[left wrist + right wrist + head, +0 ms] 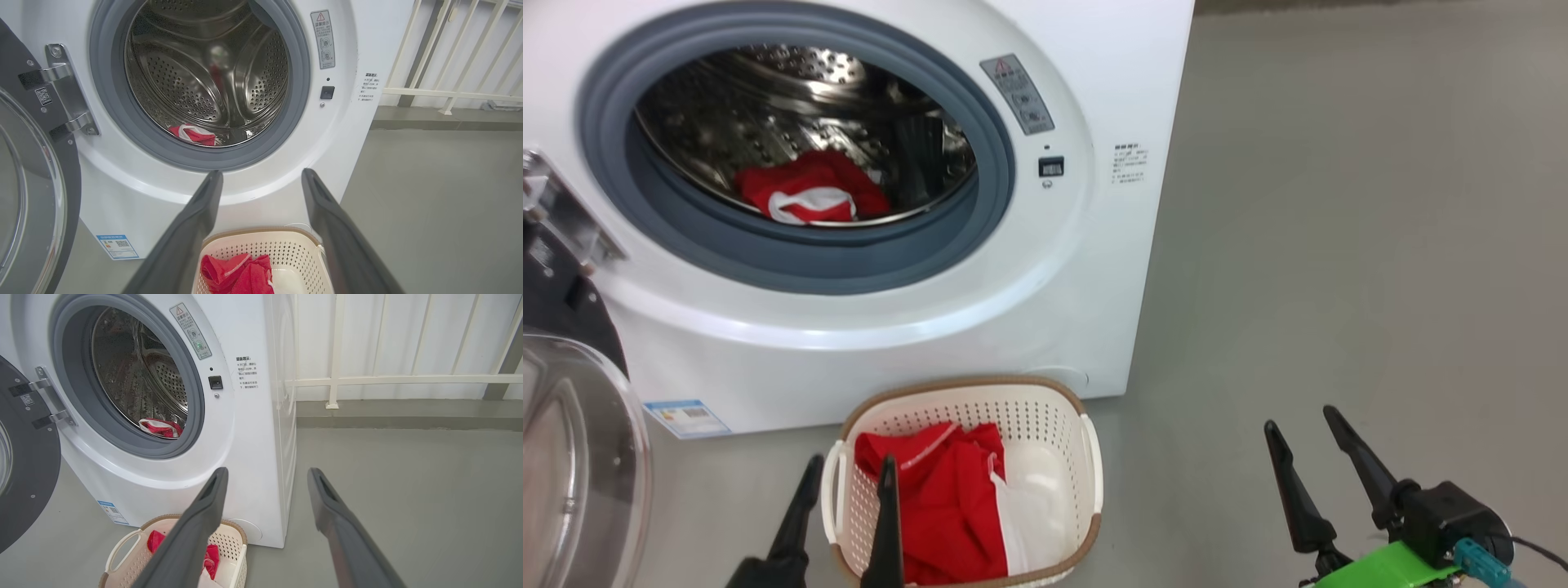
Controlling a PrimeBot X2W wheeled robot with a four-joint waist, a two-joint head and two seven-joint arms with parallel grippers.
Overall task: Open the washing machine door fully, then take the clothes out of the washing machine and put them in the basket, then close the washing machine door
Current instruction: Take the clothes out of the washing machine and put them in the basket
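Basket (964, 385) on the floor (1339, 245), just before the washing machine (1013, 327); the washing machine door (572, 474) stands swung out at its left. Clothes (809, 192) lie in the drum (768, 106) and in the basket.

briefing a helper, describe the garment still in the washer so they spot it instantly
Find the white washing machine, its round door swung open. Look past the grey rubber ring into the steel drum: a red garment with a white band lies at the bottom. The other red clothes sit in the basket on the floor; this one is inside the drum.
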